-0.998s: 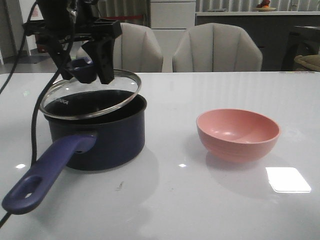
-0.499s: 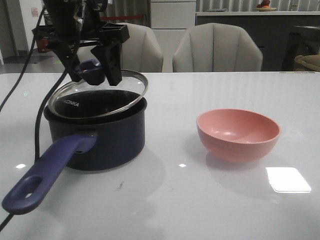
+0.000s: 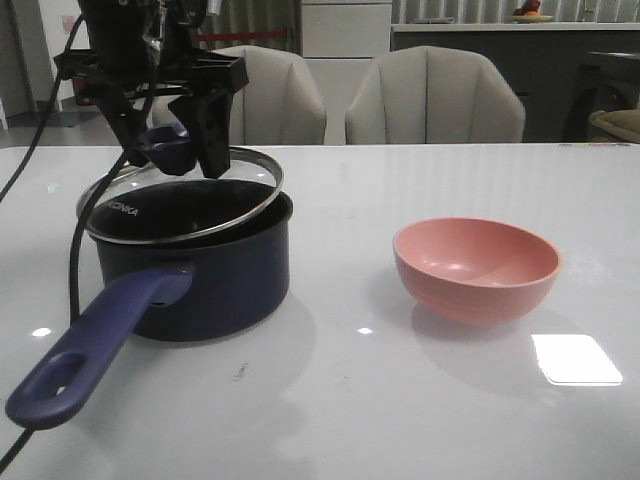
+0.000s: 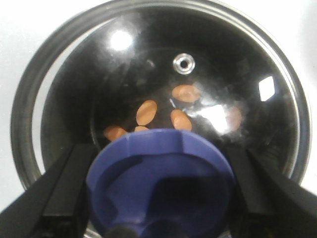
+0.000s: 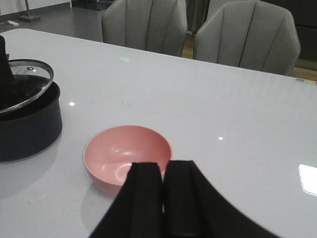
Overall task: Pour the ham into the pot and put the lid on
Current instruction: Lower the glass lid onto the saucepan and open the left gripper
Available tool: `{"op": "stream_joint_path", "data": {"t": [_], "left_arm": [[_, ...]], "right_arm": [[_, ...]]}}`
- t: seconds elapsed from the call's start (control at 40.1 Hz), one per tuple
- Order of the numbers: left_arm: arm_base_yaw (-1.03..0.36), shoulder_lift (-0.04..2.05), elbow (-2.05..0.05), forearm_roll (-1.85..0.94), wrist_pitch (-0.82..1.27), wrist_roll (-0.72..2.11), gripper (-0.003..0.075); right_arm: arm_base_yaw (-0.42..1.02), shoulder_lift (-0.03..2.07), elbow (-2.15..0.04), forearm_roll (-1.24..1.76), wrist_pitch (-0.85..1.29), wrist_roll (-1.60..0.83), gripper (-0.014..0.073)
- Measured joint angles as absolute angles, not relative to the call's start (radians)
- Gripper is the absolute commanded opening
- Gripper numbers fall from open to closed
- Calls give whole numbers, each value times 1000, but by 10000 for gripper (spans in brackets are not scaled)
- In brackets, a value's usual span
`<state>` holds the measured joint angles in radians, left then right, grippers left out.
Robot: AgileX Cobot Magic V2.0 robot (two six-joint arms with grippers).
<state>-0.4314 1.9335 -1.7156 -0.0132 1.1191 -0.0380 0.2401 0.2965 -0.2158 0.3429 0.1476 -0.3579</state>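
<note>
The dark navy pot (image 3: pixel 205 275) stands at the table's left, its long purple-blue handle (image 3: pixel 90 345) pointing toward the front. The glass lid (image 3: pixel 180 205) with white KONKA lettering lies slightly tilted on or just above the pot's rim. My left gripper (image 3: pixel 172 140) is shut on the lid's blue knob (image 4: pixel 161 168), one finger on each side. Through the glass I see several orange-pink ham slices (image 4: pixel 146 112) on the pot's black bottom. My right gripper (image 5: pixel 163 171) is shut and empty, hovering near the pink bowl (image 5: pixel 127 153); the pot (image 5: pixel 29 131) sits beyond it.
The empty pink bowl (image 3: pixel 475 268) stands right of the pot on the white table (image 3: pixel 330 400). A black cable (image 3: pixel 75 230) hangs down beside the pot's left side. Two grey chairs (image 3: pixel 435 95) stand behind the far edge.
The lid, held by my left gripper, swung a little to the right and tilted, then came back left and lower, now lying flatter over the pot's rim. The bowl has not moved.
</note>
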Motion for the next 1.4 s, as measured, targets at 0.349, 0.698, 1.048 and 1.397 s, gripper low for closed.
{"op": "stream_joint_path", "data": {"t": [0.349, 0.698, 1.048, 1.397], "left_arm": [[-431, 1933, -1716, -24, 1099, -36, 260], [-431, 1933, -1716, -24, 1099, -36, 262], [-431, 1979, -1723, -28, 1088, -36, 358], [-431, 1985, -1728, -32, 1092, -36, 588]], "right_arm": [[240, 296, -216, 343, 148, -358, 148], [240, 296, -216, 343, 148, -358, 148], [240, 296, -216, 343, 148, -358, 148], [240, 296, -216, 343, 148, -358, 148]]}}
